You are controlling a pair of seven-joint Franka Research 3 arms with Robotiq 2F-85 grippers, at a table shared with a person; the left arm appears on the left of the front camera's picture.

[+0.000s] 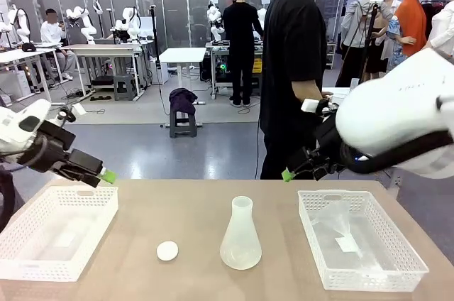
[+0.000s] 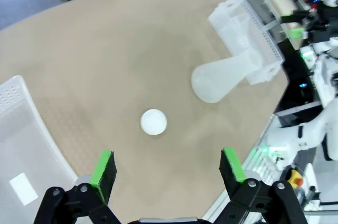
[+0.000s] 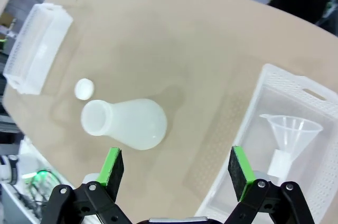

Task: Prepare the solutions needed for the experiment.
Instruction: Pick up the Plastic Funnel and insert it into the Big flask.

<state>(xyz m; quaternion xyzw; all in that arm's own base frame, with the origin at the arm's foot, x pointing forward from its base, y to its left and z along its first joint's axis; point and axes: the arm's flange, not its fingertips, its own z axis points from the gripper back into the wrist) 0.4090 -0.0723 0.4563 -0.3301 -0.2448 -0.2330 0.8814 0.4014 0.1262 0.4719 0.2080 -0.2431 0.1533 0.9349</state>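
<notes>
The pale yellow-green solutions are out of view. A translucent white conical flask (image 1: pixel 241 237) (image 2: pixel 224 76) (image 3: pixel 129 123) stands upright at the middle of the table, and a small white round cap (image 1: pixel 167 250) (image 2: pixel 153 121) (image 3: pixel 84 88) lies to its left. A clear funnel (image 1: pixel 340 226) (image 3: pixel 293 129) lies in the right basket. My left gripper (image 1: pixel 106 175) (image 2: pixel 168 170) hovers open above the table's left part, holding nothing. High over the right side, my right gripper (image 1: pixel 289 173) (image 3: pixel 176 170) is open and empty as well.
A white mesh basket (image 1: pixel 57 233) (image 2: pixel 21 145) (image 3: pixel 37 44) holding a small white slip sits at the left. The second basket (image 1: pixel 397 258) (image 2: pixel 243 23) (image 3: pixel 296 84) sits at the right. A person (image 1: pixel 291 67) in black stands at the far edge.
</notes>
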